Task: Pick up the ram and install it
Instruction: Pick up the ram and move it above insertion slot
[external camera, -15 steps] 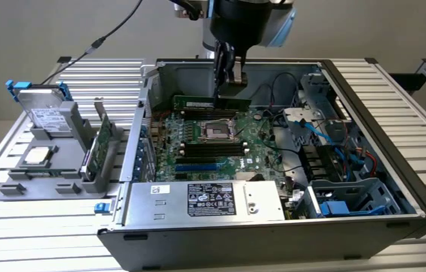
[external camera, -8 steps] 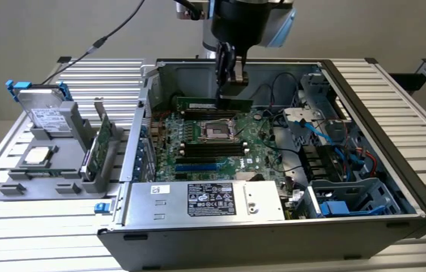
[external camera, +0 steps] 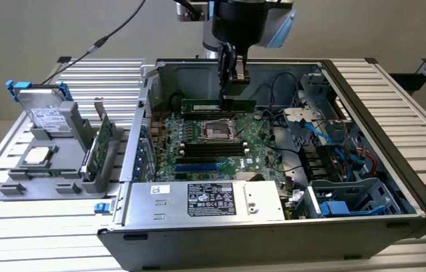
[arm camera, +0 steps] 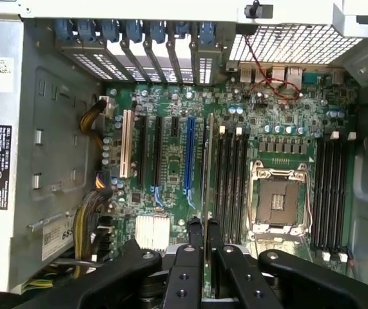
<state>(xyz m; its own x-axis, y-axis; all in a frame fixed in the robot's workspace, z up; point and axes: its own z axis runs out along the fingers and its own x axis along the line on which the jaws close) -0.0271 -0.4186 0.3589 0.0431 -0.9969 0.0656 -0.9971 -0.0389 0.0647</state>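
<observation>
The ram, a long thin green stick, hangs level above the motherboard inside the open computer case. My gripper reaches down from above and is shut on the ram's upper edge near its middle. In the wrist view the ram shows edge-on as a thin dark line between the black fingers, over the board beside the black memory slots and the processor socket. The ram sits clear of the slots.
On the exterior view's left, a grey holder carries a silver hard drive, a green expansion card and a processor chip. The power supply fills the case's near end. Blue cables and drive cages crowd the right side.
</observation>
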